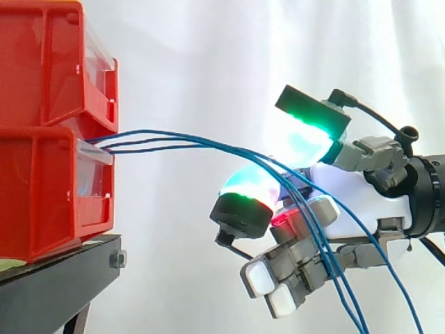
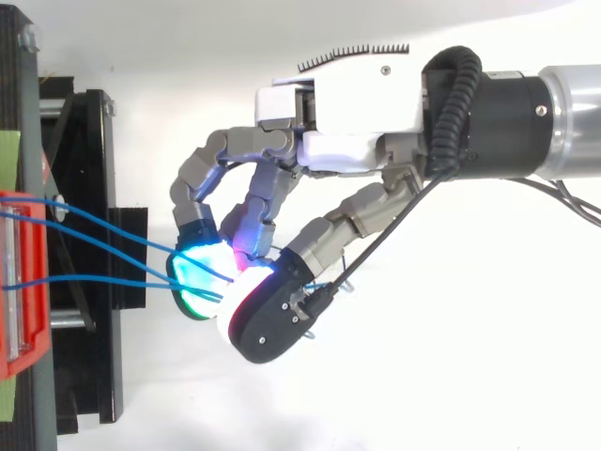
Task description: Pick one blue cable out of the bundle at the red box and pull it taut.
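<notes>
Hand (image 1: 354, 195) enters at right in the side view, fingers curled in around the blue cables (image 1: 174, 142). These leave the gap between the stacked red bins (image 1: 42, 139), cross to the glowing fingertips (image 1: 240, 189) and drop off the bottom edge; we cannot tell which strand is pinched.

Top view: hand (image 2: 357, 122) clenched, pads (image 2: 202, 268) meeting over the blue cables (image 2: 94, 225); the actual contact is hidden under them; red bins (image 2: 19, 282) are cut off at left, by the black stand (image 2: 84, 188).
</notes>
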`<state>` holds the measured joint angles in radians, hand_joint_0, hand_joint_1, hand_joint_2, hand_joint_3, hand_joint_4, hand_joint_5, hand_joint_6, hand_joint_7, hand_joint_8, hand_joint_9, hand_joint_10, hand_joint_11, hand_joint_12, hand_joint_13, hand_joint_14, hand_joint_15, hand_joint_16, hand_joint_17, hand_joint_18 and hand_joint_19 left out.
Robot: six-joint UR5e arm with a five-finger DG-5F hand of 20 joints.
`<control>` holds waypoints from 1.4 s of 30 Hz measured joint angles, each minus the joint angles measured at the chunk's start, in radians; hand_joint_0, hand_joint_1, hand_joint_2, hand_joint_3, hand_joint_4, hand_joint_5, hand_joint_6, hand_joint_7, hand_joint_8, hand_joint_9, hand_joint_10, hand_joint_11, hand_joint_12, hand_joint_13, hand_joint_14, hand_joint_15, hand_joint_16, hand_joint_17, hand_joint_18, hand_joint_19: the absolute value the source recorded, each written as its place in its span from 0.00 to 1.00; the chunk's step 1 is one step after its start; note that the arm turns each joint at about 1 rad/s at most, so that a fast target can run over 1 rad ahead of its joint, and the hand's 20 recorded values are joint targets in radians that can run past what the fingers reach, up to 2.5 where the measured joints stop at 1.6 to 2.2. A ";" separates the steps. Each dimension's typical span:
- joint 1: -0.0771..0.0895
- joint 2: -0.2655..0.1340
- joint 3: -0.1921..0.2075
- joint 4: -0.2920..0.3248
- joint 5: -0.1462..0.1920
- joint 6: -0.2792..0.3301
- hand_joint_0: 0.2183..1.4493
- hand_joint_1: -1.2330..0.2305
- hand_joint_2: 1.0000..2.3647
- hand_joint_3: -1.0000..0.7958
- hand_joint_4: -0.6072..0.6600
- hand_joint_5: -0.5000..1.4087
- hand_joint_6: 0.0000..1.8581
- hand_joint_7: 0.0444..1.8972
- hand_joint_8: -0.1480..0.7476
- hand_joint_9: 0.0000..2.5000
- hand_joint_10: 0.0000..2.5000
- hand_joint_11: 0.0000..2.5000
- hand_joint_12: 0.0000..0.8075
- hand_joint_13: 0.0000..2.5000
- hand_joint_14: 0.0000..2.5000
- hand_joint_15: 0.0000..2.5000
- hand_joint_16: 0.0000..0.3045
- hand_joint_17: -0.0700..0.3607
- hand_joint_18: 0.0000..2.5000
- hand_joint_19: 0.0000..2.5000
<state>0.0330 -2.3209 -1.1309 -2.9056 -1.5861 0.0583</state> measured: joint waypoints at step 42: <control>-0.010 0.000 0.000 0.000 0.003 -0.008 0.25 0.39 0.00 0.32 0.61 0.18 0.48 0.53 0.59 0.51 0.00 0.56 0.50 0.36 0.01 0.19 0.19 0.46 0.33 0.18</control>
<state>0.0231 -2.3209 -1.1312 -2.9055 -1.5835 0.0504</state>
